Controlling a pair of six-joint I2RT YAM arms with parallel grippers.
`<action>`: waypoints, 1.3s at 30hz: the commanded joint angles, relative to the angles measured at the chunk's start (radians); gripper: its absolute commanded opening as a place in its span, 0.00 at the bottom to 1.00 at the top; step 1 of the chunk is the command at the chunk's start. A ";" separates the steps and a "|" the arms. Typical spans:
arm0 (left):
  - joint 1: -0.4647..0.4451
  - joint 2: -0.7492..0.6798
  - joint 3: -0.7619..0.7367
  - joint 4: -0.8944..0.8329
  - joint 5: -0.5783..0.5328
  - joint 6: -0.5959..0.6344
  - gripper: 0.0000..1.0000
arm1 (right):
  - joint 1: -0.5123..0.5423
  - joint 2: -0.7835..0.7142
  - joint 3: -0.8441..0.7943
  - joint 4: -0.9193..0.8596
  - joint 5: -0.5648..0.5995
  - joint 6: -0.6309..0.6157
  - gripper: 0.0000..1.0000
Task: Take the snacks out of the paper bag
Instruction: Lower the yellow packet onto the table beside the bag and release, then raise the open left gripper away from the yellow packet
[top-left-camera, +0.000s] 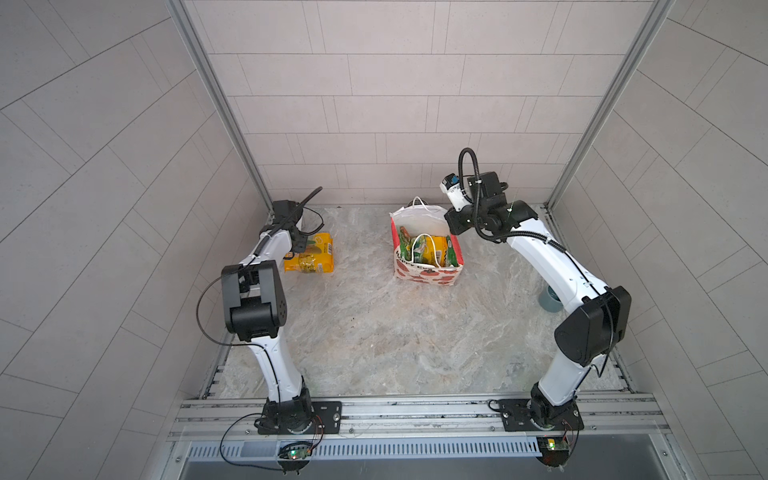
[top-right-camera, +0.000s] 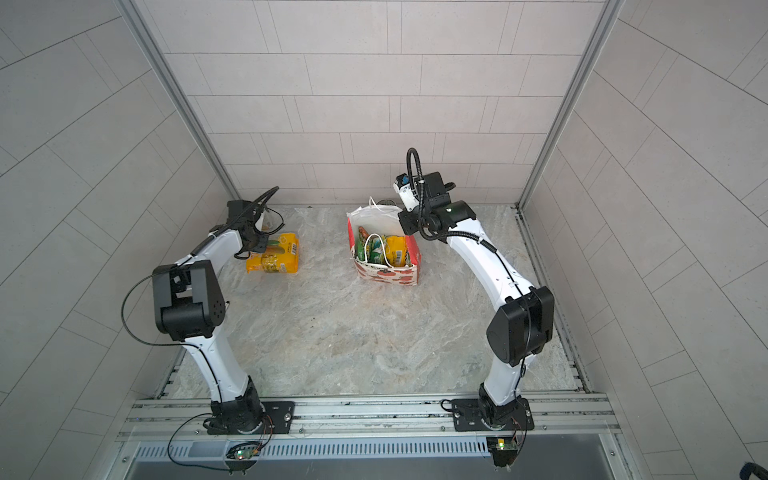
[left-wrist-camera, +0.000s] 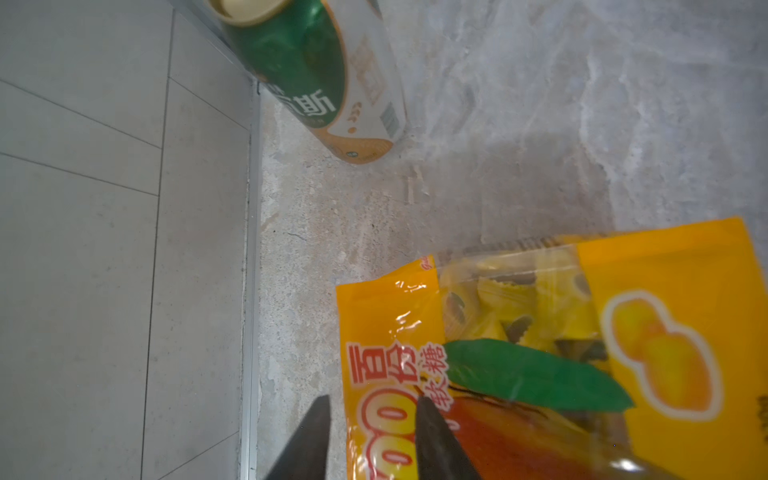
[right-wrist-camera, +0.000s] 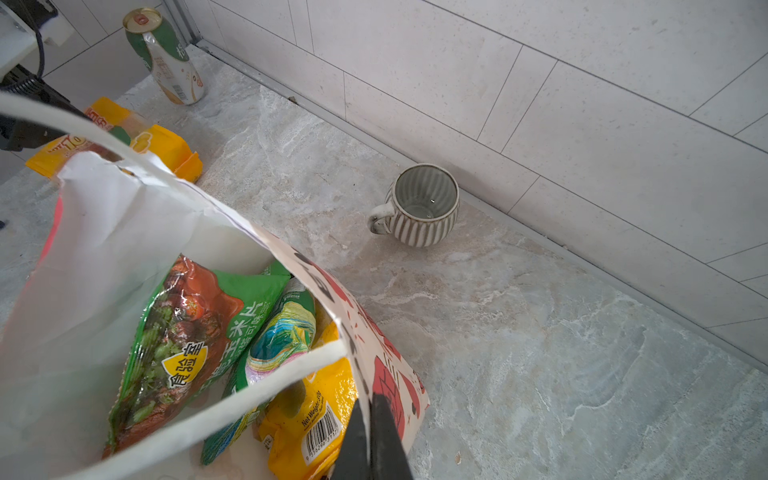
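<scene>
Wrist views: left jaws half-open astride flat yellow-orange packet (left-wrist-camera: 665, 270); right jaws clamp wall of upright paper bag (right-wrist-camera: 104, 232).

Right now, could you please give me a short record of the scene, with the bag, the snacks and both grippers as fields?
Paper bag: upright on the table, open at the top
In the bag: green chips packet, green-yellow packet, yellow packet
Out of the bag: yellow-orange packet, flat on the table
Left gripper: open, over that packet's edge
Right gripper: shut on the bag's wall
Others: drink can and mug, both upright by the wall
</scene>
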 joint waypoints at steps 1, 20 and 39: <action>0.003 -0.027 0.029 -0.007 -0.038 -0.032 0.49 | 0.007 -0.038 0.013 0.063 -0.025 0.001 0.00; -0.200 -0.050 -0.082 0.138 0.335 -0.469 0.36 | 0.016 -0.046 0.002 0.069 -0.021 0.000 0.00; -0.198 0.015 -0.056 -0.023 0.263 -0.432 0.31 | 0.016 -0.050 0.003 0.064 -0.016 -0.005 0.00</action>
